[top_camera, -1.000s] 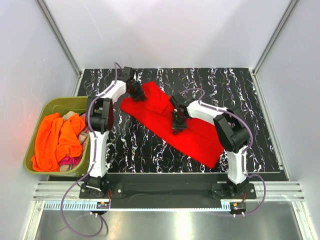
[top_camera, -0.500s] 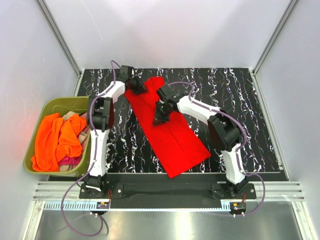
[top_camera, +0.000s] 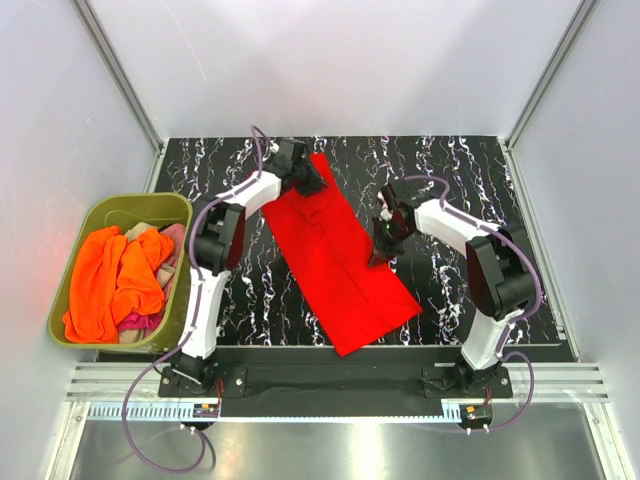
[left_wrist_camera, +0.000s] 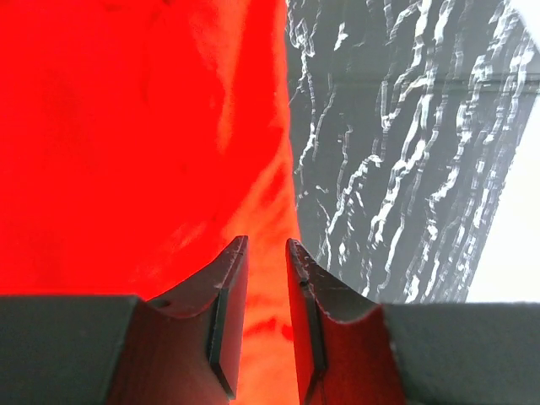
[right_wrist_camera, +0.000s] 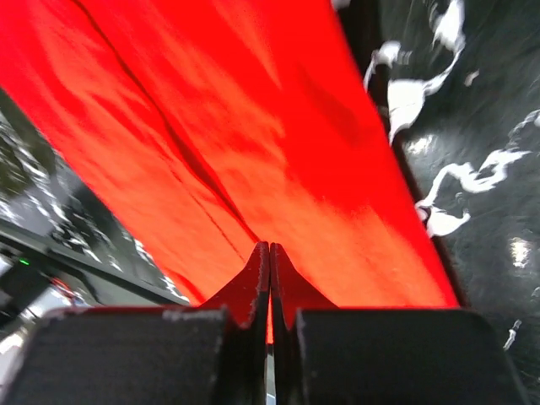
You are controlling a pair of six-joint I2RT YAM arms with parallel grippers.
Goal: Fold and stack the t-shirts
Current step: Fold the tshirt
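Note:
The bright red t-shirt (top_camera: 335, 265) lies on the black marbled table as a long folded strip, running from the far middle to the near edge. My left gripper (top_camera: 311, 183) is at its far end; in the left wrist view (left_wrist_camera: 266, 243) its jaws stand slightly apart over red cloth (left_wrist_camera: 126, 126), with nothing pinched. My right gripper (top_camera: 381, 254) is at the strip's right edge; in the right wrist view (right_wrist_camera: 270, 246) its jaws are pressed together over the red cloth (right_wrist_camera: 253, 126). An orange t-shirt (top_camera: 110, 280), a magenta one (top_camera: 135, 322) and a beige one (top_camera: 142, 232) lie bunched in the tub.
The olive-green plastic tub (top_camera: 68, 255) stands off the table's left edge. Bare marbled table (top_camera: 470, 190) lies to the right of the shirt and between the shirt and the tub. White walls enclose the back and sides.
Both grippers have moved to the right. The red t-shirt was already a long diagonal strip; it has turned, its near end swinging left to the near edge.

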